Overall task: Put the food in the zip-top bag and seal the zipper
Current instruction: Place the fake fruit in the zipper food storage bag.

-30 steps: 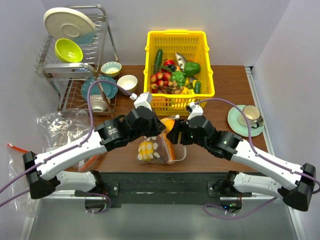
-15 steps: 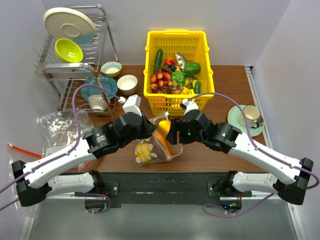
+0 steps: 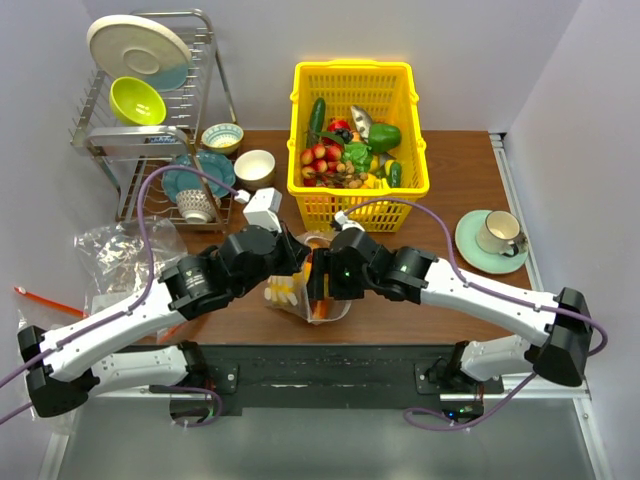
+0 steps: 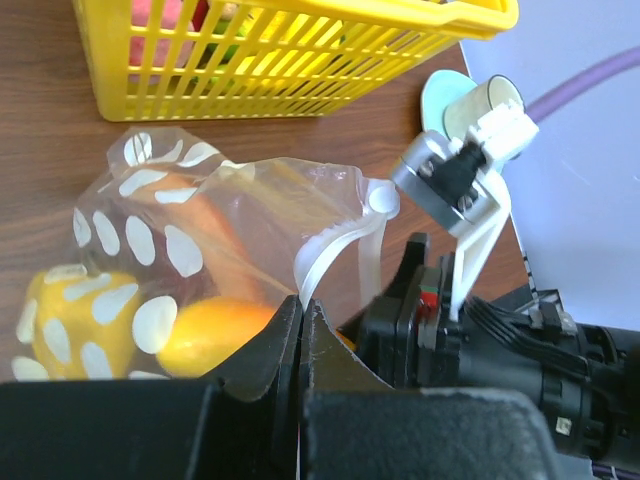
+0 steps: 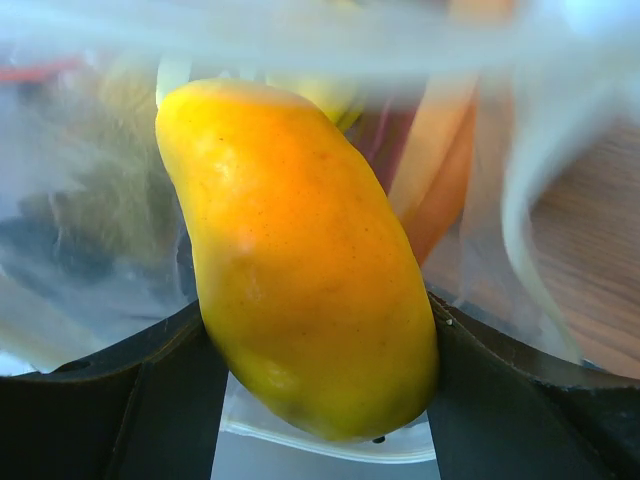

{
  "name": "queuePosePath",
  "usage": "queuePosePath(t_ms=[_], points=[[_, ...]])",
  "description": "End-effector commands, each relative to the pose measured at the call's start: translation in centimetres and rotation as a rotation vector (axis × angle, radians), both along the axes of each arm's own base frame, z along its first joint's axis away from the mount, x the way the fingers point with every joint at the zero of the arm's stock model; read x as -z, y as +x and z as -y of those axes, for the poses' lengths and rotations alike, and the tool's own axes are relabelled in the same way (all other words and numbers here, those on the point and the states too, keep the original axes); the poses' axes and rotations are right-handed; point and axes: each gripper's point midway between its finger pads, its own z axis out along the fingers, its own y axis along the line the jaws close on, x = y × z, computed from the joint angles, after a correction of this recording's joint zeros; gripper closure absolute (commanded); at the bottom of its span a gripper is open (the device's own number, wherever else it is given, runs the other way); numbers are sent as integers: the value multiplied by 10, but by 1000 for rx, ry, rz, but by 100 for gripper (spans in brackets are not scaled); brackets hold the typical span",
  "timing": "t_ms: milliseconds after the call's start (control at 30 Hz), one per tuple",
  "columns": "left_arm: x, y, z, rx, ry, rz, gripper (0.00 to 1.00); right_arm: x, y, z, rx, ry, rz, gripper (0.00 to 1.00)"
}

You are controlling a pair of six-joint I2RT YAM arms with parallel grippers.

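The dotted clear zip-top bag (image 3: 292, 296) lies on the wooden table between my arms. In the left wrist view the bag (image 4: 165, 240) holds a yellow pepper (image 4: 55, 315) and an orange piece. My left gripper (image 3: 288, 262) is shut on the bag's mouth edge, and its jaws (image 4: 302, 305) pinch the whitish zipper strip (image 4: 335, 250), which arches upward. My right gripper (image 3: 318, 284) grips a whole orange-yellow mango and holds it at the bag's open mouth, with bag plastic all around it. The carrot, peach, banana and berry cluster cannot be told apart.
A yellow basket (image 3: 300, 110) of toy produce stands just behind the bag. A dish rack (image 3: 190, 60) with plates and bowls is at the back left. A cup on a green saucer (image 3: 470, 245) is at the right. Other clear bags (image 3: 115, 250) lie at the left edge.
My right gripper has moved left and down with the mango, into the bag's mouth. My left arm has drawn the bag's lip leftward, and the bag has shifted with it.
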Motion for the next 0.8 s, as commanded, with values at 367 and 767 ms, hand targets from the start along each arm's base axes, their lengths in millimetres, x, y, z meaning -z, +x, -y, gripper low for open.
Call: queuePosePath(t_ms=[367, 767], points=[[-17, -13, 13, 98, -116, 36, 100, -25, 56, -5, 303, 132, 174, 2], [-17, -8, -17, -2, -31, 42, 100, -86, 43, 32, 226, 147, 309, 14]])
